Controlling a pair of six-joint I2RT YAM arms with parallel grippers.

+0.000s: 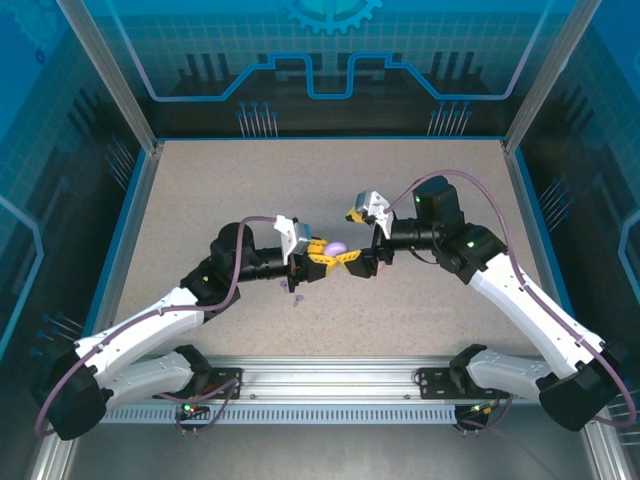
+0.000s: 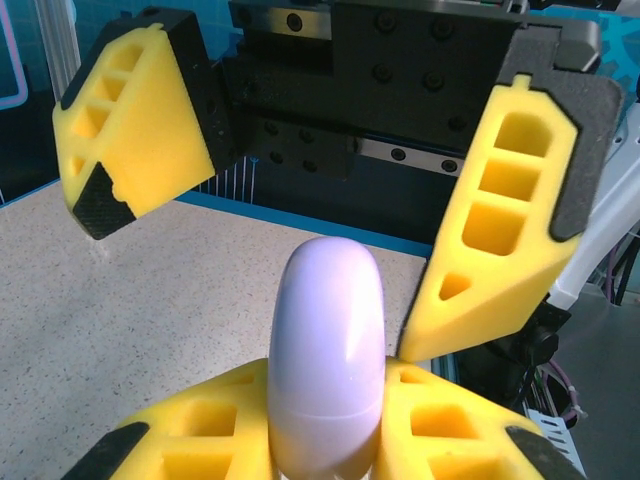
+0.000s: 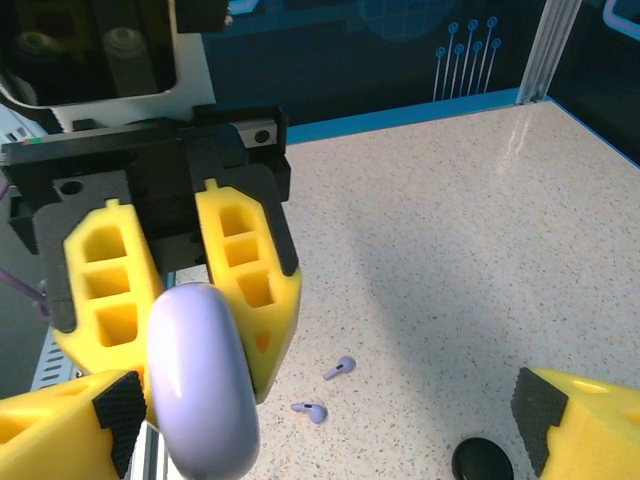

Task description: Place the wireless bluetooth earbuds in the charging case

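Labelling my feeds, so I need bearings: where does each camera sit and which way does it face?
Top external: above and behind the arms, looking down on the table; both arms show.
Left wrist: on the left gripper, facing the open right gripper; own fingers clamp the lilac case.
Right wrist: facing the left gripper; own fingertips at the bottom corners.
Both wrist views share the case.

You have the left end effector (image 3: 182,305) clamped on the lilac case (image 3: 200,395); two lilac earbuds (image 3: 340,368) lie on the surface (image 3: 450,250).
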